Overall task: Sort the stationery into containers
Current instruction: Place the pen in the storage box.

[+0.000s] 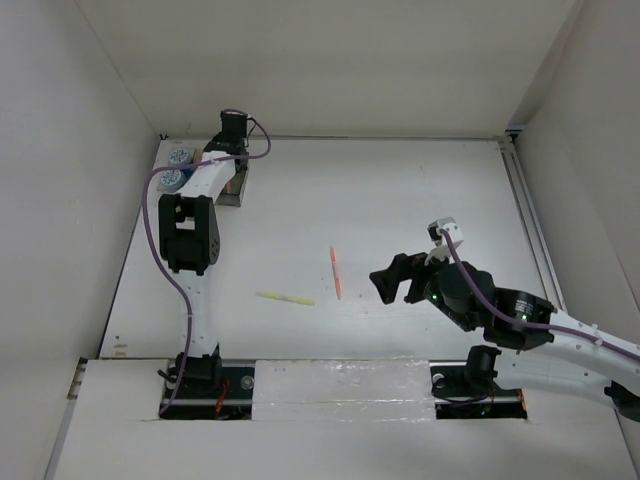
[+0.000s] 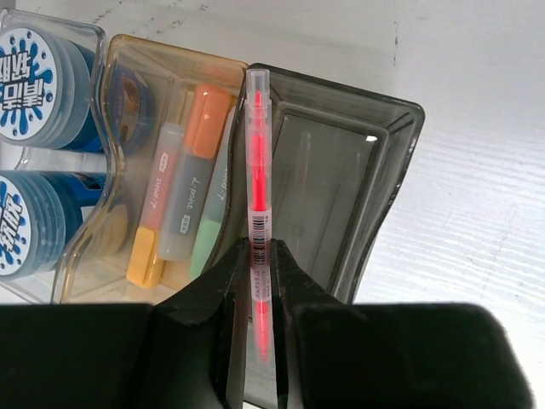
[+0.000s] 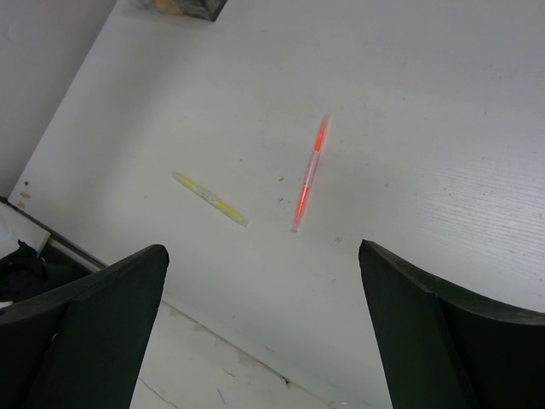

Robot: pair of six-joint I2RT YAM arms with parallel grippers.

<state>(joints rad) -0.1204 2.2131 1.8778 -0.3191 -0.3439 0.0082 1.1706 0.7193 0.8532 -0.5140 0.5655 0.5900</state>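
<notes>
In the left wrist view my left gripper is shut on a thin orange-red pen, which points out over the left rim of the smoky dark grey bin. The amber bin beside it holds short markers. Two blue-and-white rolls sit in the clear bin. On the table lie another orange-red pen and a yellow pen. My right gripper hangs open above the table, to the right of both pens, with nothing between its fingers.
The bins stand at the table's far left corner, close to the left wall. A raised ledge runs along the near edge by the arm bases. The right arm reaches in from the right.
</notes>
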